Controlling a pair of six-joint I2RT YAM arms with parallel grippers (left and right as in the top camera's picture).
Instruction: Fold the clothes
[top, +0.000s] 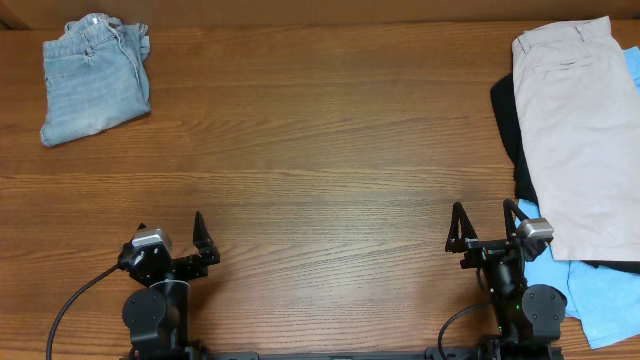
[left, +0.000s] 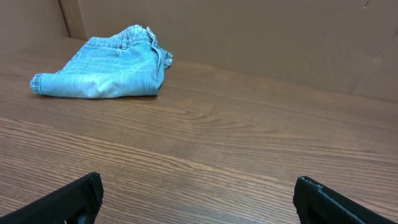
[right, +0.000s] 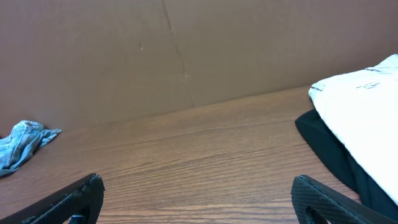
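The faded denim shorts (top: 95, 75) lay at the far left corner of the wooden table (top: 320, 150), doubled over into a compact bundle with the waistband toward the far edge. From the left wrist view the bundle (left: 106, 68) looked folded but a little rumpled at the waistband end. I would count this 1 garment as done and set aside.

The rest sat in a pile against the right edge of the table. The beige shorts (top: 580, 140) lay on top, spread out flat at full length, reaching from the far right corner down toward the near edge. Under them a black garment (top: 505, 115) stuck out on the side toward the table's middle, and a sky-blue garment (top: 600, 300) showed beneath at the near right corner, just beside the right arm's base. None of these 3 looked folded, so by my reading about a quarter of the work was finished and 3 pieces were left.

Both arms sat at the near edge, the left well apart from any cloth, the right right beside the pile. The left gripper (top: 172, 235) had its jaws spread wide with nothing between them, and its wrist view showed only bare wood between the 2 fingertips. The right gripper (top: 485, 222) was likewise spread wide and empty, near the pile but not touching it. Its wrist view showed the beige shorts (right: 367, 93) and black garment (right: 329, 146) off to the right. The middle of the table offered room for spreading the next garment.
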